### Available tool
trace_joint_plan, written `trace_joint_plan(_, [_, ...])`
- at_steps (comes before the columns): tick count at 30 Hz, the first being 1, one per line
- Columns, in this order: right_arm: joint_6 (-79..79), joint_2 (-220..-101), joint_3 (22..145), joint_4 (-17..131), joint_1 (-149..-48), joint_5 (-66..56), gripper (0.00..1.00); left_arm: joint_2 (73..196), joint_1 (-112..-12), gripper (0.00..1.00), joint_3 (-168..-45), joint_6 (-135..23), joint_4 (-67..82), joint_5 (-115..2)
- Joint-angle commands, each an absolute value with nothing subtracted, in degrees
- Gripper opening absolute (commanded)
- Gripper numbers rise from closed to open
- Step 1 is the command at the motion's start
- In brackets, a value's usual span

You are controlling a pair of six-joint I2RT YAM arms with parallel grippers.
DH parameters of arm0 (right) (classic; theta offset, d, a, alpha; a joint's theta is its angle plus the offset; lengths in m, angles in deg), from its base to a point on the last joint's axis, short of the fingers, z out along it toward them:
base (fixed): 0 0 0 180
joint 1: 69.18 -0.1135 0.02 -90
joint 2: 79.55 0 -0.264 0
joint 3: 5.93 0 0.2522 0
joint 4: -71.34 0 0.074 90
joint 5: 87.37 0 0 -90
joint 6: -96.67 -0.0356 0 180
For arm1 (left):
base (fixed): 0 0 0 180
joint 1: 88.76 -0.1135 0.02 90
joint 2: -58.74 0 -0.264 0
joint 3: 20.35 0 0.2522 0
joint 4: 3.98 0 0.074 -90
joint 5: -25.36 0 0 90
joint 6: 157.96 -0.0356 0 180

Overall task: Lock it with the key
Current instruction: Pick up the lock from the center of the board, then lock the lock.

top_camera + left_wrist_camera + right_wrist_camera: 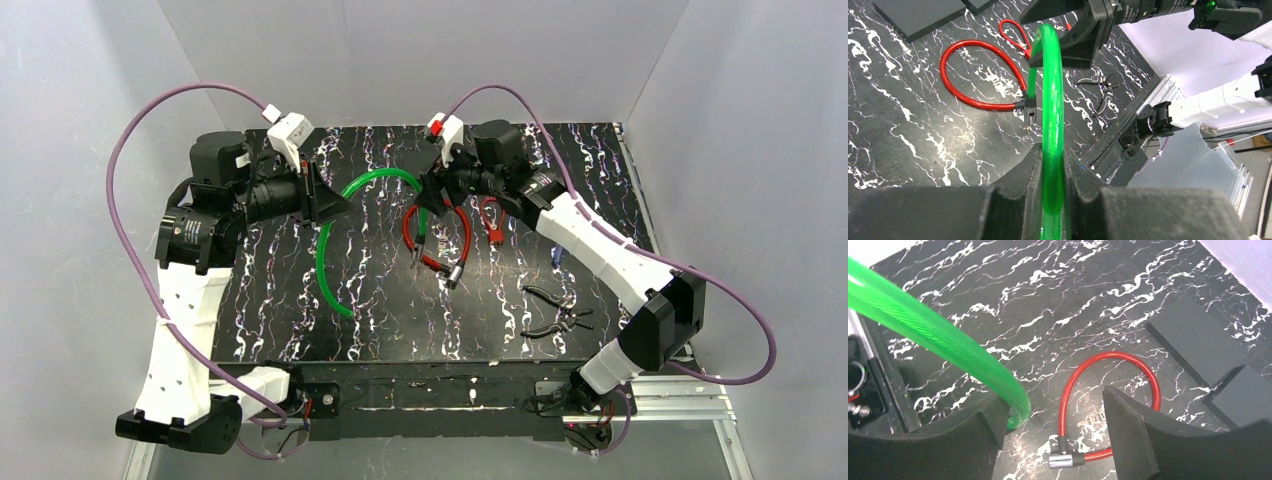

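A green cable lock (330,262) arcs above the table between both grippers. My left gripper (340,207) is shut on the green cable (1053,130), pinched between the jaws in the left wrist view. My right gripper (432,200) is open; the green cable (948,340) runs beside its left finger (973,440), and the wide gap to the other finger is empty. A thin end of the cable with a black tip (1029,107) hangs below the right gripper. A red cable lock (462,235) lies on the table under it, its silver head (1063,460) visible. I can make out no key.
A small red loop (490,220) lies right of the red lock. Black pliers (555,310) lie at the front right, near a small blue item (557,255). Flat dark blocks (1198,340) sit on the black marbled table (400,330). White walls enclose it.
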State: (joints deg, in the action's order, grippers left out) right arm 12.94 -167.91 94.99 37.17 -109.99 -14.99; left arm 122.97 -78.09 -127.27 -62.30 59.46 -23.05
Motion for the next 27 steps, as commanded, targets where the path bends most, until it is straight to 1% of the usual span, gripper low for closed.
trace_joint_plan(1, [11.5,-166.2,93.1,43.0,-109.4,-9.8,0.73,121.7,-78.1,0.00,-129.8,-56.7,56.1,-23.1])
trace_joint_plan(5, [10.2,-166.7,90.8,45.4,-109.4,-11.1,0.71,121.2,-78.1,0.00,-129.6,-54.5,55.0,-22.9])
trace_joint_plan(6, [9.8,-166.8,90.3,46.1,-109.4,-11.3,0.69,121.1,-78.1,0.00,-129.5,-54.1,54.8,-22.9])
trace_joint_plan(8, [9.3,-167.0,89.6,47.3,-109.4,-11.6,0.62,120.7,-78.0,0.00,-129.3,-53.6,54.6,-23.0])
trace_joint_plan(11, [8.5,-167.0,88.8,48.5,-109.4,-10.8,0.45,120.4,-78.0,0.00,-129.2,-53.3,54.4,-23.7])
trace_joint_plan(14, [7.8,-166.6,88.1,49.8,-109.4,-10.0,0.23,119.9,-78.1,0.00,-128.3,-53.2,54.4,-24.3])
trace_joint_plan(16, [7.2,-166.3,88.1,50.6,-109.4,-9.9,0.05,119.4,-78.1,0.00,-126.9,-53.6,54.1,-24.9])
trace_joint_plan(17, [7.1,-166.2,88.3,50.8,-109.3,-9.7,0.01,119.0,-78.0,0.00,-125.9,-54.0,53.7,-24.9])
trace_joint_plan(22, [2.8,-166.7,90.8,51.6,-107.4,-11.3,0.01,117.0,-78.0,0.00,-119.3,-56.3,51.6,-23.3])
trace_joint_plan(23, [1.7,-166.9,91.4,51.9,-106.7,-12.2,0.01,116.6,-78.0,0.02,-117.9,-56.9,51.4,-23.0])
trace_joint_plan(24, [0.5,-167.0,91.9,52.2,-105.8,-13.2,0.01,116.2,-78.0,0.07,-116.7,-57.6,51.4,-22.6])
trace_joint_plan(25, [-1.0,-167.2,92.5,52.5,-105.0,-14.2,0.01,116.0,-78.0,0.14,-115.6,-58.4,51.3,-22.2])
trace_joint_plan(27, [-2.8,-167.3,93.6,52.8,-103.9,-15.4,0.01,115.4,-78.0,0.23,-113.5,-59.6,51.3,-21.1])
